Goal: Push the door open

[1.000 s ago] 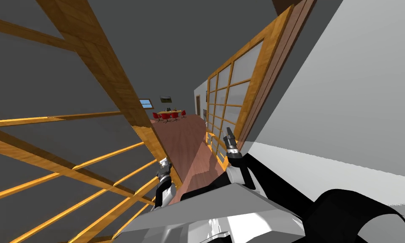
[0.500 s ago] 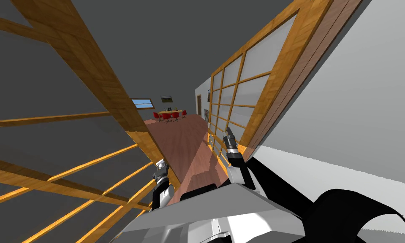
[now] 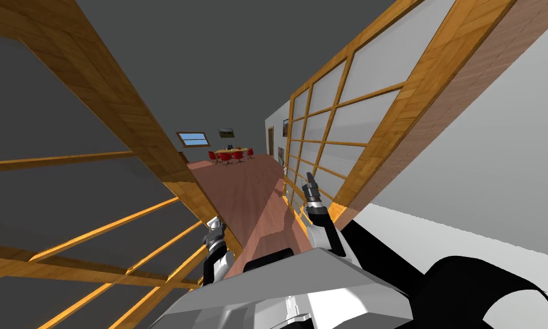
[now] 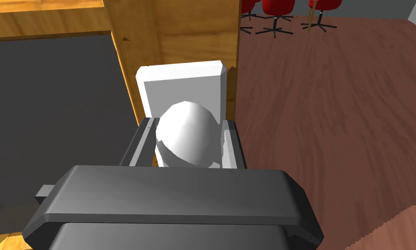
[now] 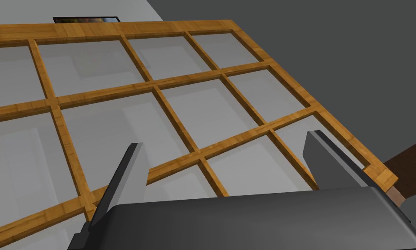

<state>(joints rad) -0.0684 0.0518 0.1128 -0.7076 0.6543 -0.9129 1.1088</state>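
Note:
A wooden door with dark panes (image 3: 152, 148) stands at my left, swung partly open. Its white round knob (image 4: 186, 134) sits on a white plate (image 4: 181, 82) at the door's edge. My left gripper (image 4: 186, 130) is shut on that knob, one finger pressing each side; in the head view this gripper (image 3: 214, 225) is at the door's lower edge. A second wooden door with pale panes (image 3: 324, 131) stands open at my right. My right gripper (image 3: 310, 181) is open and held close to those panes (image 5: 116, 117), with nothing between its fingers.
Between the two doors a reddish wood floor (image 3: 250, 183) runs ahead to a table with red chairs (image 3: 230, 155) at the far end. A white wall (image 3: 484, 171) lies beside the right door. The red chairs (image 4: 285, 8) stand beyond the knob.
The left door has swung further aside with my left gripper on its knob, and the gap is wider. I have moved forward; the right door looms larger. The right gripper stays open.

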